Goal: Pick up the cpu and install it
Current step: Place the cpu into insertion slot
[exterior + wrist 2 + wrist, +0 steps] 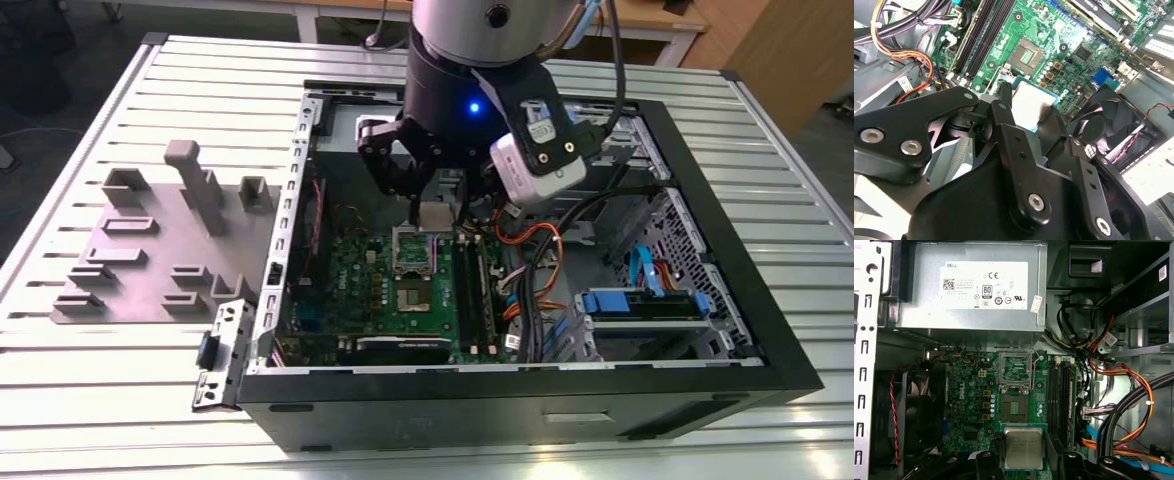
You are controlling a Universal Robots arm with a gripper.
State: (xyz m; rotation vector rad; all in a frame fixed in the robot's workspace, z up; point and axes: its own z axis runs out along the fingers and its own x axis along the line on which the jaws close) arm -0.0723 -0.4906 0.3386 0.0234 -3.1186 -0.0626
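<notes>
— How far along are we?

— The pick-up is done, we judge. Our black two-fingered gripper point(1027, 465) is closed part-way, to the chip's own width. It clamps the cpu point(1024, 447), a small flat square chip with a dull silver metal top and a pale rim, by two opposite edges.

— And the installing?

— Not yet done. The cpu hangs level between the fingers point(1004, 115), and we judge it clear of the green motherboard point(966, 390). Just ahead of the fingertips the dark square socket point(1015, 408) sits empty. Past it, farther from the fingers, the shiny rectangular metal frame point(1015, 367) appears folded back open.

— How does the chip look to us?

— Clean and unmarked as far as we can tell, and square in the grip, with its metal lid facing up toward the wrist. In the second wrist view a shadow falls across part of it. Its underside is hidden from us.
</notes>
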